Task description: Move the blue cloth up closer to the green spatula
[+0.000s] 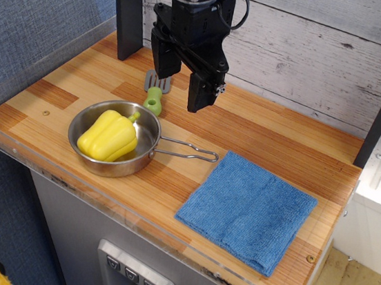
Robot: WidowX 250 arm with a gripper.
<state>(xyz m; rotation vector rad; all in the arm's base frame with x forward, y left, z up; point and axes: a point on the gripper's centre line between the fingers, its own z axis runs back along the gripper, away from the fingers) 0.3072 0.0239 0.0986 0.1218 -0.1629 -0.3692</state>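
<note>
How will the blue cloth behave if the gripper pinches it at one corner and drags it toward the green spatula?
The blue cloth looks like soft terry with fold creases, so it will probably be floppy and bunch or fold rather than slide flat. It seems light. The wooden table looks smooth, so dragging toward the green spatula should probably meet little resistance.

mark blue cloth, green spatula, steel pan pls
blue cloth (248,211): main camera view, middle of the towel.
green spatula (154,100): main camera view, on the green handle.
steel pan (148,132): main camera view, inner wall right of the pepper.
</note>
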